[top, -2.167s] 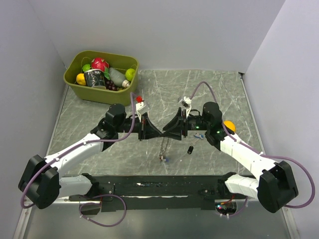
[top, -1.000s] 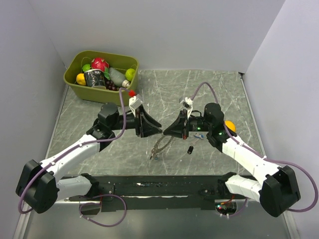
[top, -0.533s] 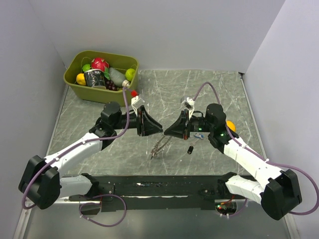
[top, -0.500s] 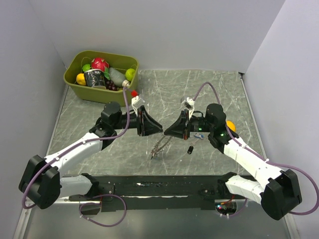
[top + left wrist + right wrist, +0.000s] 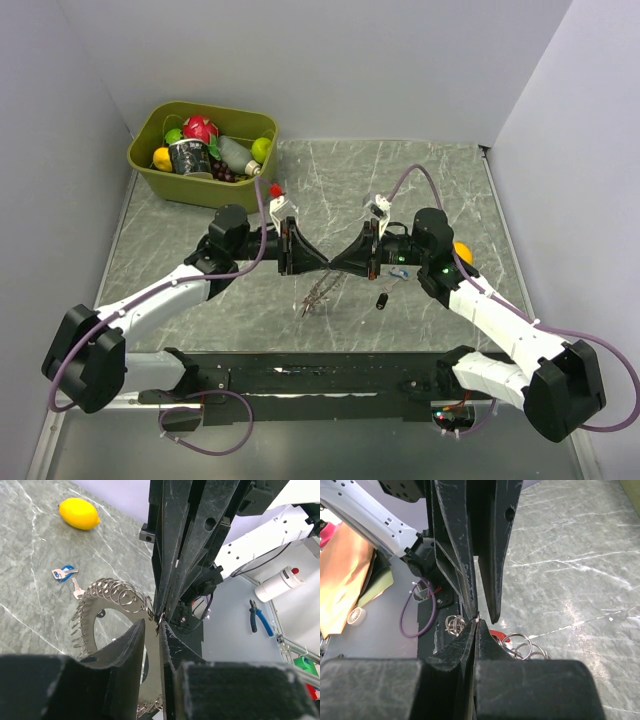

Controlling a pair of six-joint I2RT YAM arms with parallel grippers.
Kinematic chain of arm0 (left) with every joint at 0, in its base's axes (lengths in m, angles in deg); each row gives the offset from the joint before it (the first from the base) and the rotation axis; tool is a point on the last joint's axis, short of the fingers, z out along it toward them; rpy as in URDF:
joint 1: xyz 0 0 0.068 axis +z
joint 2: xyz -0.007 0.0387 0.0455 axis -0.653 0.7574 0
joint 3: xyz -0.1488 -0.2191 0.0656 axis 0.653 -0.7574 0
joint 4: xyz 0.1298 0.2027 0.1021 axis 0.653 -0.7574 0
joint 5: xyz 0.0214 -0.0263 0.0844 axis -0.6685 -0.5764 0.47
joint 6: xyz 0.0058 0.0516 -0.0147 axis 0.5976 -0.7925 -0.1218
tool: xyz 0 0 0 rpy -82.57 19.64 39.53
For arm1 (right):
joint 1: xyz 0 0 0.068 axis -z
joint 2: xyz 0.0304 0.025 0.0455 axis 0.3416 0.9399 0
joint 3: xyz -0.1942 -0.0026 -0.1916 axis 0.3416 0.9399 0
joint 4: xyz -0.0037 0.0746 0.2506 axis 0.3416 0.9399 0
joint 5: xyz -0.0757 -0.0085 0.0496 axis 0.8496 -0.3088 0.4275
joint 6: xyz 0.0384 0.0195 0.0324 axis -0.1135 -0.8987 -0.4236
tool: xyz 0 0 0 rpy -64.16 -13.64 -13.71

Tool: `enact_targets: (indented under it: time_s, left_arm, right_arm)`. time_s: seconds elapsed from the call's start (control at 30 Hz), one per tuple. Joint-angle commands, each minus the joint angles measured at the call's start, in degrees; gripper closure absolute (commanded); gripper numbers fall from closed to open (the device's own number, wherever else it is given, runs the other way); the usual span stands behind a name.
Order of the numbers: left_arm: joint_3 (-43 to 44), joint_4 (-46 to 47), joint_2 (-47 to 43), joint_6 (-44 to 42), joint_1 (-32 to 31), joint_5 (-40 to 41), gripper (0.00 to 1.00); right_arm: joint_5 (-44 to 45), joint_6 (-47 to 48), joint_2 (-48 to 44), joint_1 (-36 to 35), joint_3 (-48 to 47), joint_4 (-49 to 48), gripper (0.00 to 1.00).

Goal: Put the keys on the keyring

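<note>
The keyring (image 5: 316,294), a flat metal plate edged with many small split rings (image 5: 112,600), hangs over the table's middle. My right gripper (image 5: 334,266) (image 5: 476,621) is shut on one thin ring at the plate's top. My left gripper (image 5: 321,266) (image 5: 152,624) faces it tip to tip, jaws a narrow gap apart around that same spot, gripping nothing I can see. Loose keys lie on the table: a blue-headed one (image 5: 398,272) (image 5: 62,572), a plain silver one (image 5: 76,586) and a black one (image 5: 382,299). A red key head (image 5: 497,634) shows among the rings (image 5: 520,645).
A green bin (image 5: 150,172) of toy fruit and a can stands at the back left. A yellow lemon (image 5: 459,250) (image 5: 79,513) lies behind my right wrist. The black rail (image 5: 320,378) runs along the near table edge.
My left gripper has barely moved, and its jaws have narrowed. The right gripper has shut on the ring and has barely moved.
</note>
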Motion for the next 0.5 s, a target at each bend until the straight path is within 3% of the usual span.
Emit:
enact_targets:
  time_s: [0.0,0.07,0.17,0.37,0.4,0.43,0.47]
  left_arm:
    - [0.6,1.1,0.8,-1.7,-1.0,-0.6,0.78]
    - [0.6,1.2,1.2,-1.7,-1.1,-0.8,0.82]
    - [1.0,1.3,1.5,-1.9,-1.4,-1.3,0.98]
    - [1.9,-1.5,0.5,-4.2,-2.1,-0.1,0.99]
    - [1.9,-1.8,0.2,-4.4,-2.1,0.1,0.99]
    - [1.9,-2.5,-0.1,-4.8,-2.1,0.6,0.99]
    - [1.9,-2.8,-0.4,-5.1,-2.1,1.1,0.99]
  right_arm:
    - [-0.1,0.0,-1.9,-0.3,-0.9,-2.9,1.0]
    - [-0.3,-0.1,-1.8,-0.3,-1.0,-2.9,1.0]
    - [-0.2,-0.1,-2.0,-0.4,-0.8,-3.1,1.0]
    - [1.9,0.1,-2.3,-0.4,-1.1,-1.5,0.98]
    - [2.6,0.3,-2.7,-0.4,-1.0,-1.3,0.88]
    - [5.4,0.3,-3.1,-0.4,-0.8,-1.3,0.59]
    - [7.6,-0.1,-4.8,-0.2,-0.3,-1.2,0.5]
